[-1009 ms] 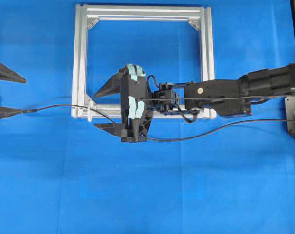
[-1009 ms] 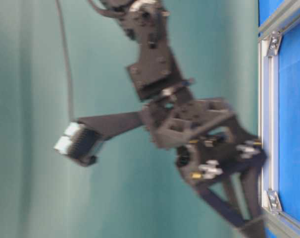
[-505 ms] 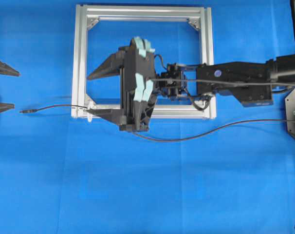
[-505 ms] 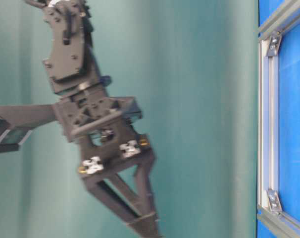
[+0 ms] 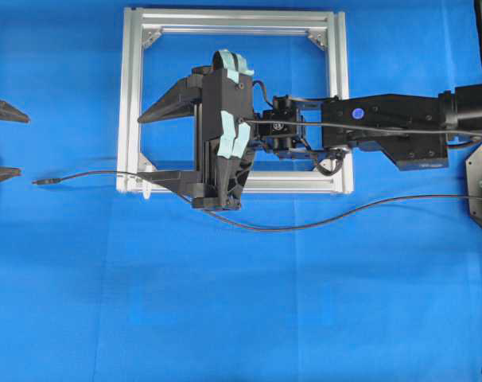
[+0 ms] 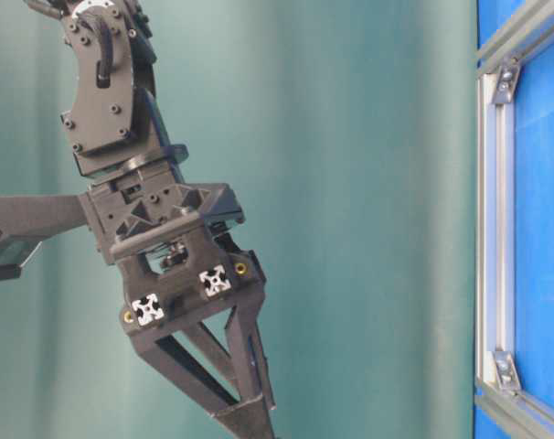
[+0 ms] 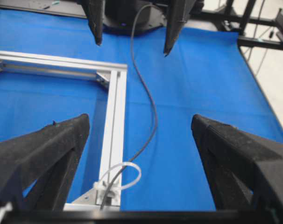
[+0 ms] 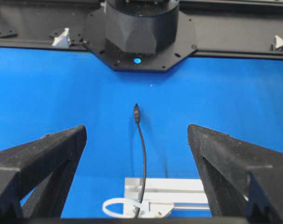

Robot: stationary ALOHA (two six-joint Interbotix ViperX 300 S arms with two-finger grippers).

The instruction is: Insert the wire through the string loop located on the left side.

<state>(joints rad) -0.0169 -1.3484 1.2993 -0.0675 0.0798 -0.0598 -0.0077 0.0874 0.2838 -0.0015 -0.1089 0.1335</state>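
Note:
The wire (image 5: 305, 225) is a thin black cable that runs from the right edge, under my right gripper, to its plug tip (image 5: 39, 182) on the blue cloth. In the left wrist view the wire (image 7: 151, 107) passes through the string loop (image 7: 132, 173), a small white ring at the silver frame's near-left corner (image 5: 148, 189). My right gripper (image 5: 145, 149) hangs open above that corner with nothing in it, its fingers either side of the plug tip (image 8: 137, 112) and the string loop (image 8: 114, 206). My left gripper (image 5: 24, 145) is open at the far left, apart from the plug.
The square aluminium frame (image 5: 233, 19) lies on the blue cloth (image 5: 225, 318). The right arm (image 5: 384, 127) stretches across its right rail. The table-level view shows the right arm's wrist (image 6: 167, 265) raised, with the frame (image 6: 496, 229) on edge at the right.
My right gripper has risen and shifted toward the far side of the frame. My left gripper has drawn back to the left, off the plug tip. The wire's slack lies as it did.

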